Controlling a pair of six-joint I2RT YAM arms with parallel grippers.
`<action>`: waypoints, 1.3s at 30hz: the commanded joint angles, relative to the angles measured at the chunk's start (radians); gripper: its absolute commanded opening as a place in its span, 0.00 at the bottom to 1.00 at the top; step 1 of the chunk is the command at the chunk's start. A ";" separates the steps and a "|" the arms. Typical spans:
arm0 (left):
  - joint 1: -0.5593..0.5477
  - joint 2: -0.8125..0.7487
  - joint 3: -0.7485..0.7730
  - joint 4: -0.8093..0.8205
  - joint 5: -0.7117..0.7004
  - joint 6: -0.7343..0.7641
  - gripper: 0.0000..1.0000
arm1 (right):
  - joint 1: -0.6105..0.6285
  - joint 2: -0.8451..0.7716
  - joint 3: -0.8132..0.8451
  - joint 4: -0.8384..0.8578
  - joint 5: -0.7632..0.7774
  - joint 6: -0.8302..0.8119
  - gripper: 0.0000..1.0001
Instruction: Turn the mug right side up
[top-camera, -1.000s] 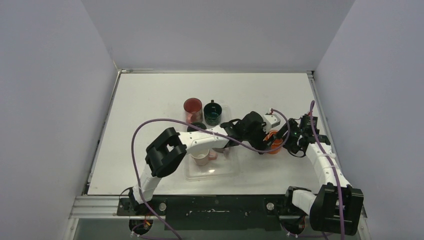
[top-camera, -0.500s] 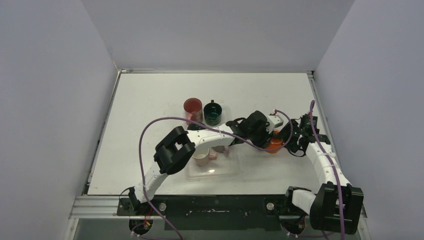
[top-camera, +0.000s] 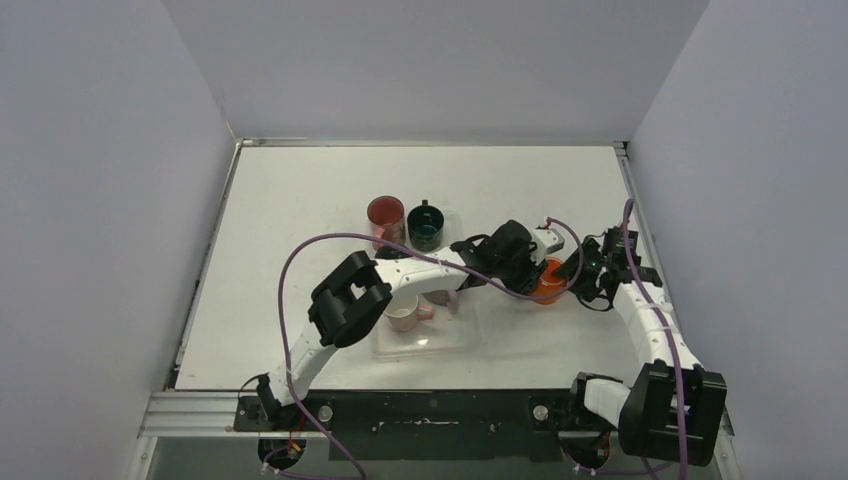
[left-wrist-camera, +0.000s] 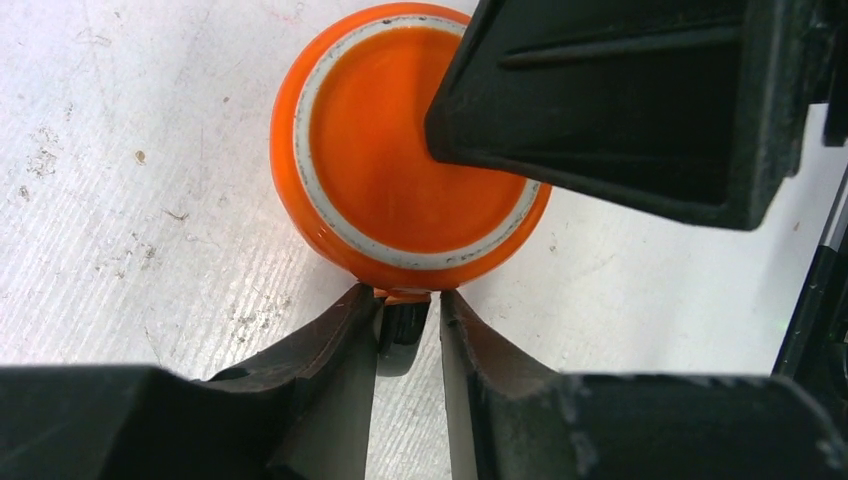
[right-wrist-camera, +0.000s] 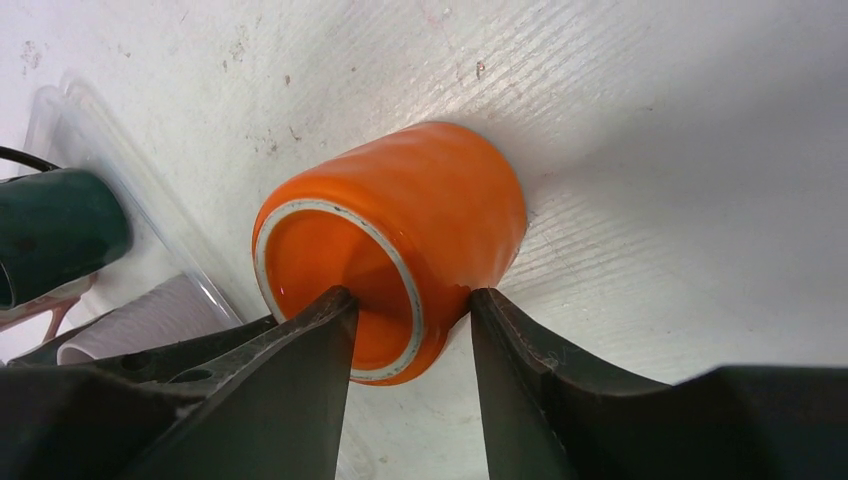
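Just right of the clear tray (top-camera: 450, 338), the left claw (left-wrist-camera: 408, 305) is drawn nearly together, seemingly pinching the handle of the orange mug (left-wrist-camera: 385, 150) on the side facing it. The mug stands mouth down on the worktop (top-camera: 300, 200), base up, long axis vertical. Further right of the tray, the right claw (right-wrist-camera: 408, 300) hangs spread at the mug's base, apparently straddling one wall.

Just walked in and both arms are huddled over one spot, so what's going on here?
Both arms are working on the orange mug, which stands upside down on the table, base up. The left gripper looks pinched on its handle. The right gripper straddles the mug's edge, one of its fingers over the base. The mug is not yet turned.
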 joint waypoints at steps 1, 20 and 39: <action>0.000 0.005 -0.028 0.097 0.017 -0.009 0.24 | -0.003 0.018 0.032 0.002 0.013 0.021 0.42; 0.078 -0.113 -0.127 0.204 0.042 -0.089 0.00 | -0.052 0.058 0.140 0.069 -0.132 0.115 0.67; 0.248 -0.184 -0.121 0.375 0.105 -0.679 0.00 | -0.038 0.014 -0.026 0.410 -0.414 0.415 0.84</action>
